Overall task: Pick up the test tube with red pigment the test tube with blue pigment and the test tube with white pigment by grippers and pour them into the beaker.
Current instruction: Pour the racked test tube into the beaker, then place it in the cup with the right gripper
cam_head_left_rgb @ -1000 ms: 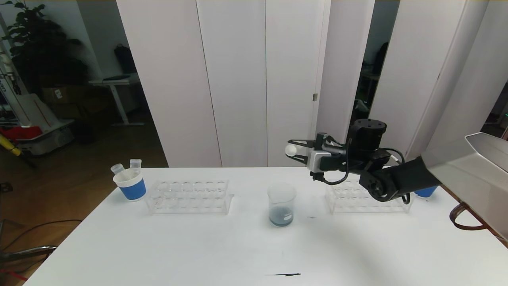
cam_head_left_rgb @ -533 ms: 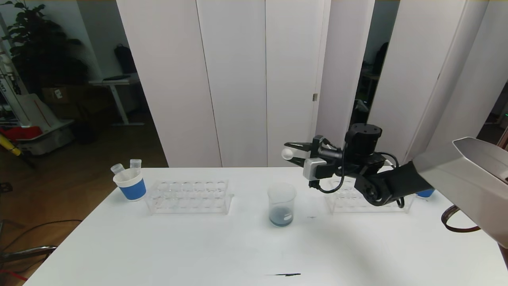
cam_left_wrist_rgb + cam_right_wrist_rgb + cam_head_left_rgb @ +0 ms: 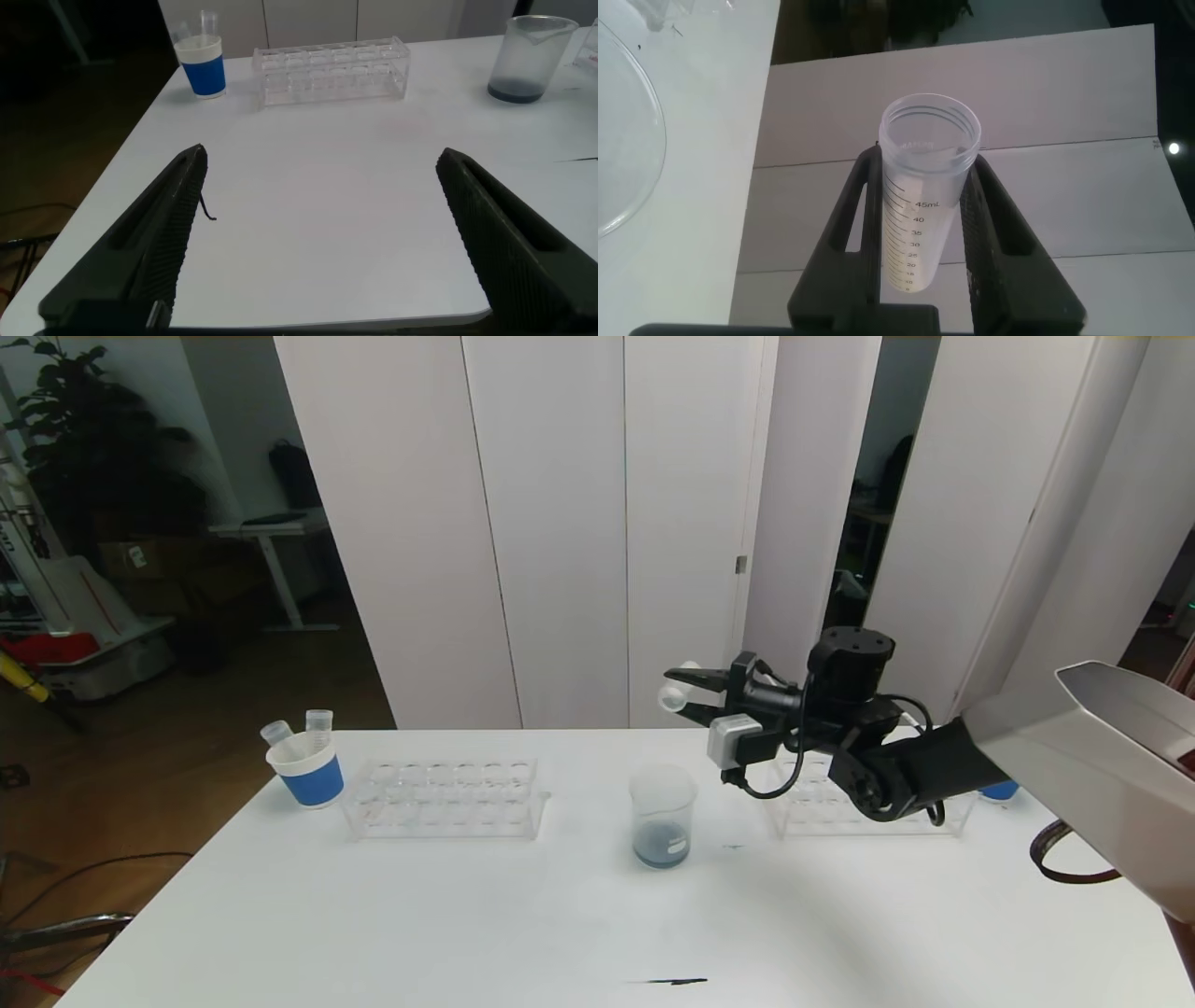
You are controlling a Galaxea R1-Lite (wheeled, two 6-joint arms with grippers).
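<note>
My right gripper (image 3: 684,692) is shut on the test tube with white pigment (image 3: 670,695), which lies nearly level with its open mouth pointing to the front. It hangs above the beaker (image 3: 663,817), slightly to the right of it. In the right wrist view the fingers clamp the graduated tube (image 3: 924,205) on both sides, and a little pale pigment lies at its bottom. The beaker holds dark blue-grey liquid. My left gripper (image 3: 322,157) hovers open and empty over the table's near left part. The test tubes with red and blue pigment are out of view.
A blue-banded paper cup (image 3: 305,770) with two tubes stands at the back left, beside a clear rack (image 3: 443,798). A second rack (image 3: 840,803) and another blue cup (image 3: 1001,790) sit behind my right arm. A black mark (image 3: 667,981) lies near the front edge.
My right gripper has carried the tube a little to the left, closer to above the beaker. The left arm has not moved.
</note>
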